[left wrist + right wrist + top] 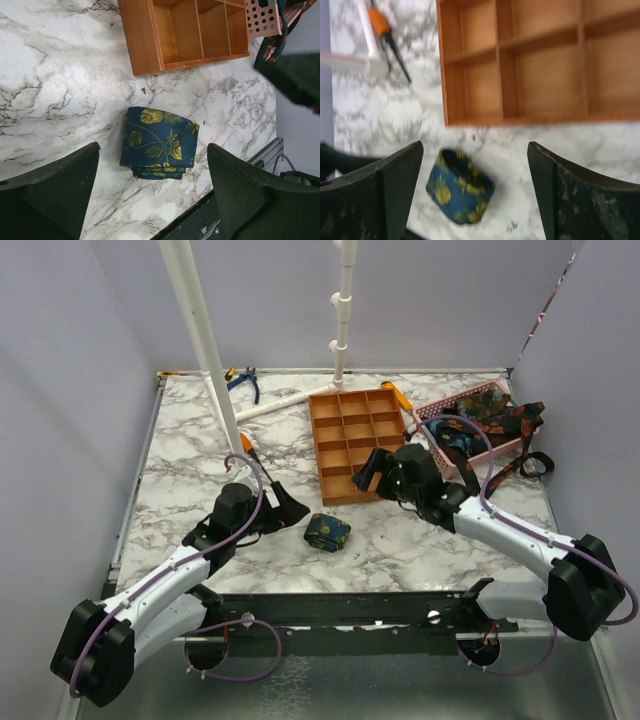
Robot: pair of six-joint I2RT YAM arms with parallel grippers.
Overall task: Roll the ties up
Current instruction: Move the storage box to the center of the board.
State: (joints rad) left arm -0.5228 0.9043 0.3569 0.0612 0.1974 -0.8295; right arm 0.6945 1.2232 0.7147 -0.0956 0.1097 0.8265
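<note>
A rolled navy tie with a yellow floral print (pixel 327 532) lies on the marble table just in front of the orange tray. It shows in the left wrist view (pixel 159 143) and, blurred, in the right wrist view (pixel 460 186). My left gripper (pixel 290 508) is open and empty, just left of the roll. My right gripper (pixel 368 476) is open and empty, above the tray's near edge, up and right of the roll. More unrolled ties (pixel 495 420) with orange-red and teal prints lie heaped in the pink basket; one hangs over its front edge.
The orange compartment tray (pixel 349 445) stands mid-table, the pink basket (pixel 432 414) at its right. White pipes of a stand (pixel 210 350) rise at the back left. Pliers (pixel 245 382) and an orange-handled tool (pixel 247 446) lie near them. Side walls close in the table.
</note>
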